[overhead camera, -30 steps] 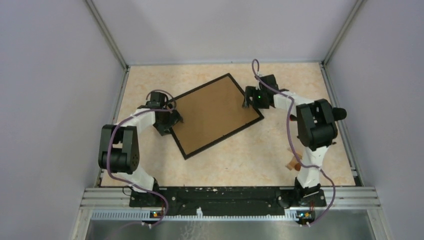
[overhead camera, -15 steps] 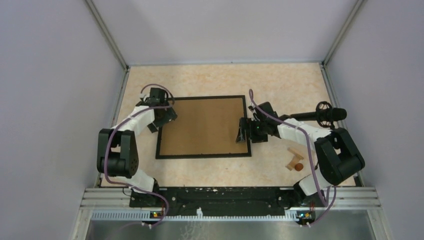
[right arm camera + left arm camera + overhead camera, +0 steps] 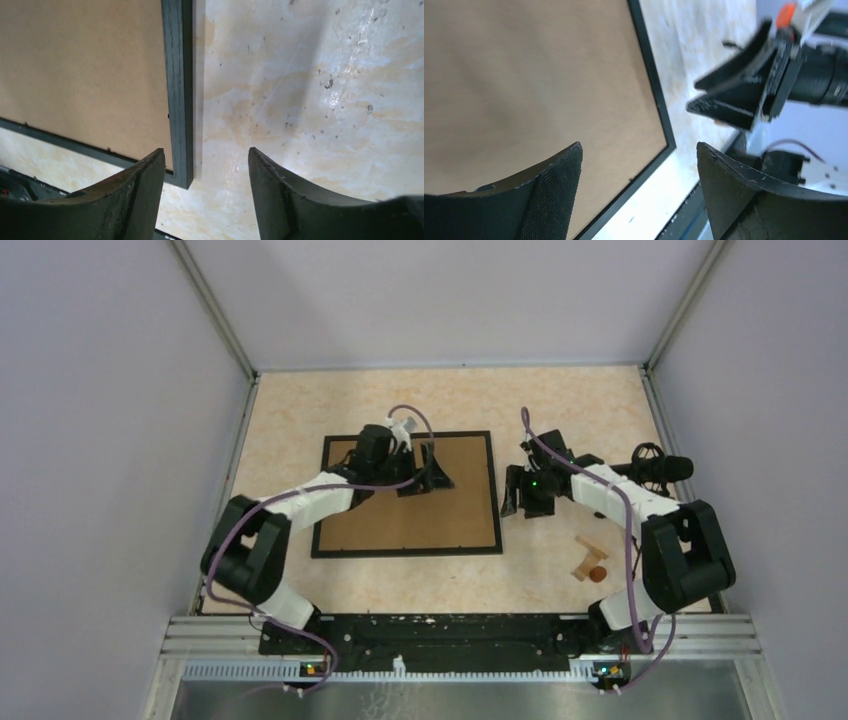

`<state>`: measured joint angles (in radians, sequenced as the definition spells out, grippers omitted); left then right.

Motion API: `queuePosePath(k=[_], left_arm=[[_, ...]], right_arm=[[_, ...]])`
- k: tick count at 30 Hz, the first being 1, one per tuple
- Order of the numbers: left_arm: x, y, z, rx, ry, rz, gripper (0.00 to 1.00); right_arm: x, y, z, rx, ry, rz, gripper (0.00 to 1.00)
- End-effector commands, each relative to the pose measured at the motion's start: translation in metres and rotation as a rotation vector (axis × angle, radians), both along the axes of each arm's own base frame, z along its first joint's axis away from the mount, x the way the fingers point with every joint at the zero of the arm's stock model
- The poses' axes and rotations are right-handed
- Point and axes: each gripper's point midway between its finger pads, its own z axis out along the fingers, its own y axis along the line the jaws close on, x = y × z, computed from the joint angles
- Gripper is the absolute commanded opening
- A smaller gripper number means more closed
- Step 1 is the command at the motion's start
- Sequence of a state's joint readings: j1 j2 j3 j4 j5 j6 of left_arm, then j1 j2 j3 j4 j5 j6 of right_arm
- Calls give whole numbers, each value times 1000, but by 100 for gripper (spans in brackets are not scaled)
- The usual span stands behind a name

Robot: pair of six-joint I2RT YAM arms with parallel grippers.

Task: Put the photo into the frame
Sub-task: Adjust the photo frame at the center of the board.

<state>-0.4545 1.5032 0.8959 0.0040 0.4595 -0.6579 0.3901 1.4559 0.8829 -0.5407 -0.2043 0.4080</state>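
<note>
Frame lies flat on the table, centre-left, edges square to the table, brown board face up inside the thin black border. Left hand sits over the frame's far-right area; in the left wrist view its fingers are spread wide over the brown board with nothing between them. Right hand is just off the frame's right edge, above bare table. In the right wrist view its jaws are moderately apart and empty, with the black border running just inside the left finger. A small wooden piece and a small orange ball sit near the right arm, well apart from the frame.
</note>
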Motion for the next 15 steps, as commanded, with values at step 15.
queuePosePath(k=[15], left_arm=[[-36,-39,-92,-5,110,-215,79]], right_arm=[[23,24,-28,43,69,101,45]])
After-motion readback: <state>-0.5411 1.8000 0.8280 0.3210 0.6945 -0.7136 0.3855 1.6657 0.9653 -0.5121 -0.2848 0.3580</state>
